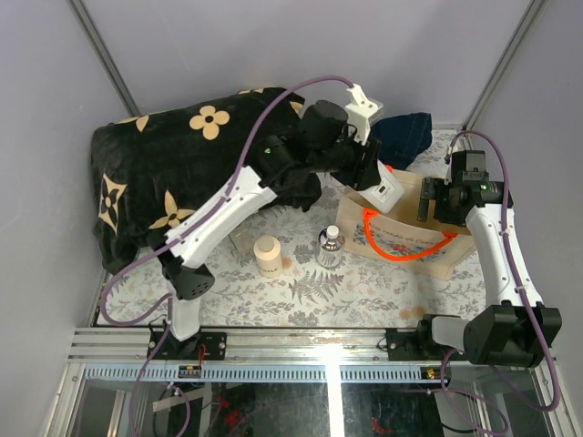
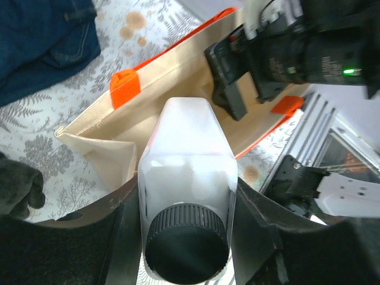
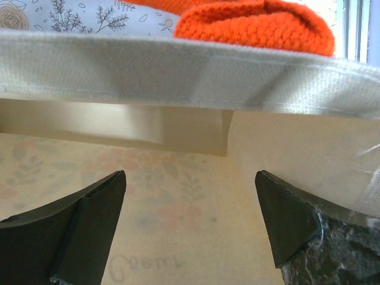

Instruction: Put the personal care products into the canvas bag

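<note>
Over the open bag mouth: white bottle (image 2: 187, 166) hangs in the left gripper (image 2: 187, 237), cap toward the wrist camera, base aimed into the canvas bag (image 2: 101, 154).
Left jaws: clamped on the bottle's 2 flat sides, just below the cap.
Right jaws: right gripper (image 3: 190, 225) stands apart at the bag's rim (image 3: 190, 65); contact with the canvas cannot be told.
Bottle handling: probably light, stiff plastic; smooth faces could slip, so the flat sides suit a hold better than the ribbed cap.
Bottle look: translucent white, square shoulders, round dark ribbed cap.
Bag handling: soft canvas likely sags, so the rim seems the place to hold it open.
Bag look: boxy, beige, bright orange loop handles (image 1: 373, 241) and an orange tab (image 2: 124, 86), faint print on its side.
Worktop (image 1: 301, 291): squat beige jar (image 1: 268, 253) and clear faceted white-capped bottle (image 1: 330, 248) stand near each other, left of the bag; these 2 are not yet bagged.
</note>
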You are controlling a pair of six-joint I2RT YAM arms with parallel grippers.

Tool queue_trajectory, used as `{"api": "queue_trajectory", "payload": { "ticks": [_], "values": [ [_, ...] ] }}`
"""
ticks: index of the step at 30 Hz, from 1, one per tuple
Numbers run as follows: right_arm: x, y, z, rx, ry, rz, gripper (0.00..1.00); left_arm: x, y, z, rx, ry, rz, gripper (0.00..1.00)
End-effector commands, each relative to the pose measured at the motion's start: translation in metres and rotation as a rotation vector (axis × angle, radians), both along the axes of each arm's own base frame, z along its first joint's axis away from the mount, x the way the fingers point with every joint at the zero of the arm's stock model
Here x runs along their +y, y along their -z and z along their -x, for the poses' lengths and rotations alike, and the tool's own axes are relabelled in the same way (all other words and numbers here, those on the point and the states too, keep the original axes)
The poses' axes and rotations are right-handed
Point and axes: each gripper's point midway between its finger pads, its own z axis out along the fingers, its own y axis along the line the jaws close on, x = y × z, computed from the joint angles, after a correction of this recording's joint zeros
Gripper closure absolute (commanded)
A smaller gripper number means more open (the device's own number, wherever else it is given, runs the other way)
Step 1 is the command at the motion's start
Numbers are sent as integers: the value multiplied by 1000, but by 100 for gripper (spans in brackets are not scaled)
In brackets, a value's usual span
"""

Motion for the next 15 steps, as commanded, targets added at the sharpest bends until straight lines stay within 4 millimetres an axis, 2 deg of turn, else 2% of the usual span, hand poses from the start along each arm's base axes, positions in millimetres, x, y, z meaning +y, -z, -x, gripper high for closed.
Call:
{"api": "queue_trajectory", "payload": {
  "ticks": [1,4,6,13,15],
  "values": [
    [-1,-4,-5,-29,3,13,3,-10,-102,20,-165,123,286,100],
    [-1,-3,-5,-27,3,12,3,-23,-90,30,-113,202,311,100],
    [-1,-3,-5,-27,3,13,3,-31,-75,28,-82,215,302,100],
    [-1,0,0,-23,4,12,3,-53,-25,5,-45,187,260,100],
    [-1,0,1,-23,4,13,3,-57,-18,0,-46,180,249,100]
  ]
}}
